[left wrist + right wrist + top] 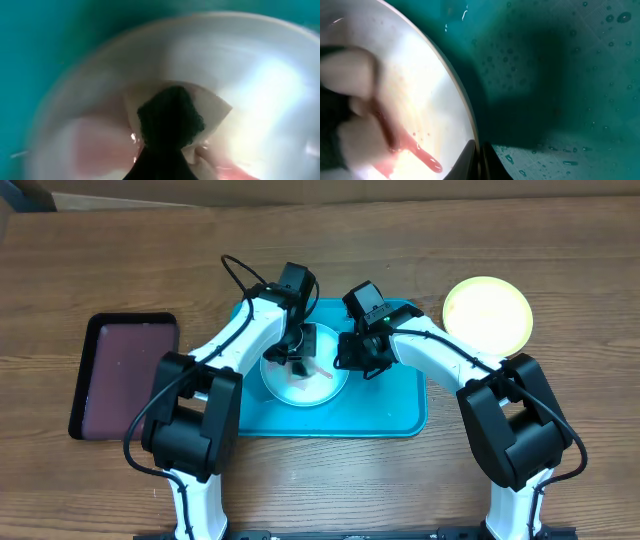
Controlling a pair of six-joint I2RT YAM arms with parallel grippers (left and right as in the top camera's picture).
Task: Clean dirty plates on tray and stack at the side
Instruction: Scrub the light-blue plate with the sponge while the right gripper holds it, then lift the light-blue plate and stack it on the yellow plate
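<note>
A white-centred plate with a pale rim lies on the turquoise tray. My left gripper is down on the plate, shut on a pale wiping pad. The left wrist view is blurred: it shows the plate, pink smears and my dark finger. My right gripper is shut on the plate's right rim, which also shows in the right wrist view. There the plate carries a wet red smear, with the pad at the left. A pale yellow plate sits on the table to the right of the tray. No third plate shows.
A dark maroon black-rimmed tray lies on the wooden table at the left. The turquoise tray floor is wet with small droplets. Both arms cross over the tray's back half.
</note>
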